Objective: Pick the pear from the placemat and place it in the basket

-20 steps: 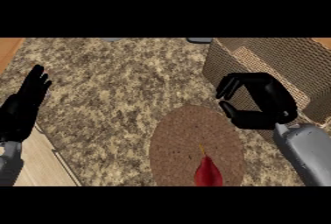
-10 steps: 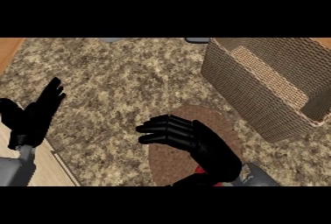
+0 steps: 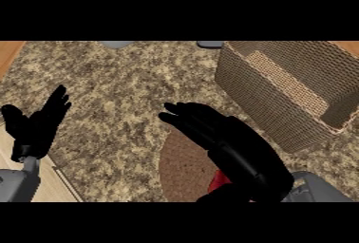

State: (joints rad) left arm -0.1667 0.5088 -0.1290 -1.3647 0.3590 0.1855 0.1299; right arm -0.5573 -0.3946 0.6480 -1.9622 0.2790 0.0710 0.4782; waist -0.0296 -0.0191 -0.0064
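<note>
The right hand, fingers straight and spread, hovers over the round placemat at 6 o'clock, hiding most of the red pear. It should lower squarely and curl round the pear before lifting it toward the wicker basket at 2 o'clock. The left hand rests open at 9 o'clock.

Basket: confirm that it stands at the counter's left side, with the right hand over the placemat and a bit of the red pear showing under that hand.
Not quite. The head view shows the basket at the counter's right side, not its left. The rest holds: the right hand is over the placemat, and a bit of the red pear shows under it.
</note>
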